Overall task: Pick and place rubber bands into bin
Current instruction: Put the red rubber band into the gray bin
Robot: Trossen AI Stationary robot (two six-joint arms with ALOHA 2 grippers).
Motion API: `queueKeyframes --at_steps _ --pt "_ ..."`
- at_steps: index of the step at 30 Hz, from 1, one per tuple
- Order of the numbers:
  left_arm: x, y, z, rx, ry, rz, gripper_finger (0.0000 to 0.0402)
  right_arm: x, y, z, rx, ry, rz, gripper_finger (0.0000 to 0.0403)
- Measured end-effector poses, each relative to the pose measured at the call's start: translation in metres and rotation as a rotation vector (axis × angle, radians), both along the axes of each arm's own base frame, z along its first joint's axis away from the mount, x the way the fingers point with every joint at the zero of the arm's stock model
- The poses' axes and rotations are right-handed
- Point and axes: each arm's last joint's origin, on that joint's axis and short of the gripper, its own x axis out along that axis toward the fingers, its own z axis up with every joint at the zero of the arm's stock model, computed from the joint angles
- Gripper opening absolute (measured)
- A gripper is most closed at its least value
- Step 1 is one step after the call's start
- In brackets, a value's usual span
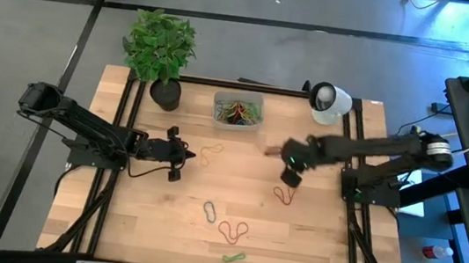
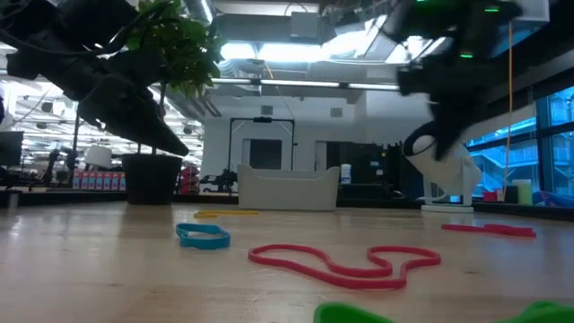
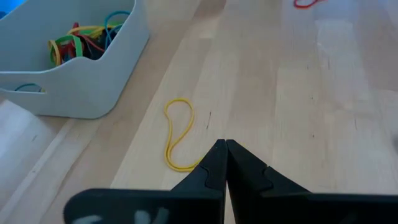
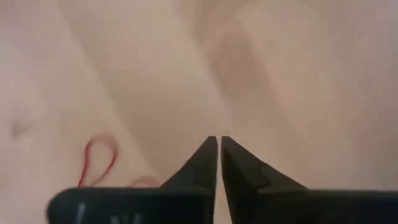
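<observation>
The bin (image 1: 237, 111) stands at the table's far middle, with several coloured rubber bands (image 3: 81, 43) lying in it. Loose bands lie flat on the wood: a yellow one (image 1: 210, 153), a red one (image 1: 285, 193), a blue one (image 1: 210, 209), a second red one (image 1: 234, 230) and a green one (image 1: 233, 257). My left gripper (image 3: 225, 146) is shut, raised above the table, its tip just beside the yellow band's near end (image 3: 183, 167). My right gripper (image 4: 219, 140) is shut and held high, right of the bin, with the red band (image 4: 99, 162) off to its side.
A black plant pot (image 1: 165, 94) with a leafy plant stands left of the bin, and a white round camera (image 1: 328, 102) sits at the far right corner. The yellow band lies between the two grippers, and bare wood along the near edge beside the bands.
</observation>
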Motion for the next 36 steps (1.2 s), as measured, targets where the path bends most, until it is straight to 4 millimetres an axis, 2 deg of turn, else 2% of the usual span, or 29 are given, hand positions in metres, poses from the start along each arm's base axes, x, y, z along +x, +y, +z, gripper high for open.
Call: queueKeyframes --at_steps 4,8,15,22,26,30,36 --pt "0.000 0.000 0.000 0.000 0.000 0.000 0.0004 -0.026 0.023 -0.026 0.043 -0.067 -0.024 0.0053" --pt "0.000 0.000 0.000 0.000 0.000 -0.001 0.0004 -0.040 0.039 -0.049 0.079 -0.122 -0.007 0.0073" --pt "0.000 0.000 0.000 -0.003 -0.001 0.001 0.0004 -0.051 0.054 -0.070 0.081 -0.126 0.076 0.0086" --pt "0.000 0.000 0.000 -0.022 -0.007 0.014 0.0002 -0.050 0.055 -0.085 0.001 -0.121 0.069 0.0087" --pt "0.000 0.000 0.000 -0.022 -0.006 0.013 0.0003 -0.047 0.055 -0.093 -0.023 -0.078 0.071 0.0075" --pt "0.000 0.000 0.000 -0.022 -0.007 0.013 0.0005 -0.045 0.057 -0.094 -0.009 -0.064 0.075 0.0018" --pt "0.000 0.000 0.000 -0.013 -0.009 0.014 0.0002 -0.034 0.061 -0.075 -0.025 -0.106 0.141 0.0003"
